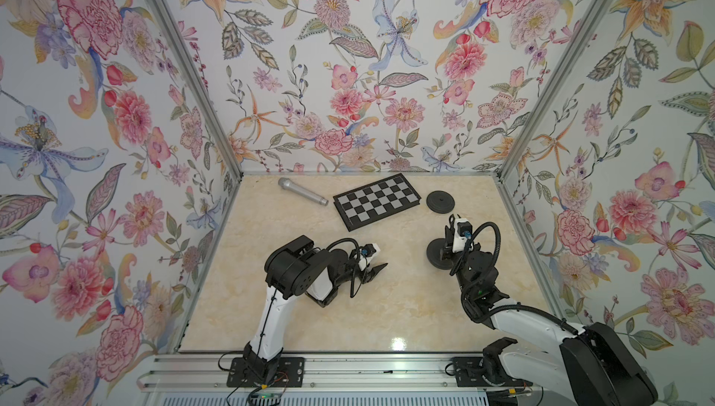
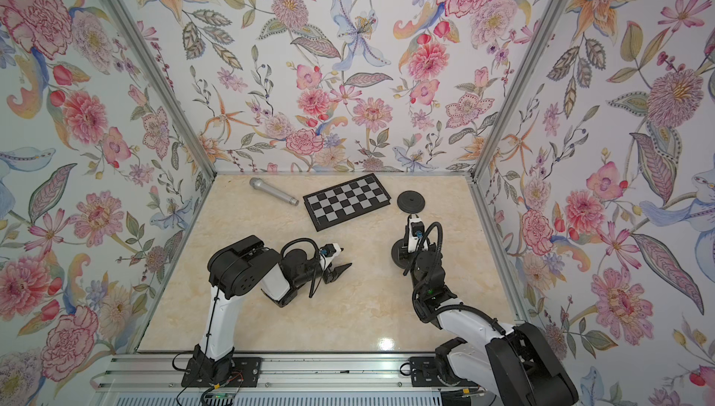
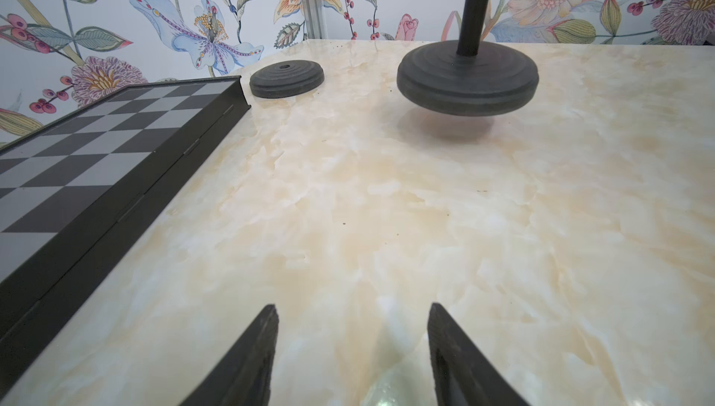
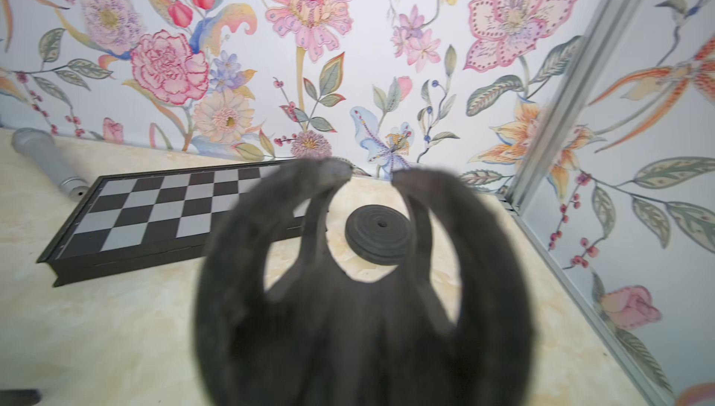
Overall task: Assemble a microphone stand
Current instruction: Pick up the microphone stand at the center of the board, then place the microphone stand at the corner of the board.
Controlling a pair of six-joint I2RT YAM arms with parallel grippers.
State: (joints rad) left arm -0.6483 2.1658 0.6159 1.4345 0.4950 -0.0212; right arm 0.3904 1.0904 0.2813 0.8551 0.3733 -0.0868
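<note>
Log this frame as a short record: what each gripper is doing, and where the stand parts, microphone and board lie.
left gripper: open, empty, low over the cream marble-look tabletop
right gripper: shut on the black pole with round base, roughly upright, base clear of the tabletop
black round disc: flat, far right, apart from the board
silver microphone: lying by the back wall, untouched
black and grey chessboard: flat between microphone and disc

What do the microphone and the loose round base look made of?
Microphone: silver-grey, satin body, probably plastic or metal; the look leaves it open. Loose round base: dull black with fine concentric ridges, likely printed or moulded plastic.
</note>
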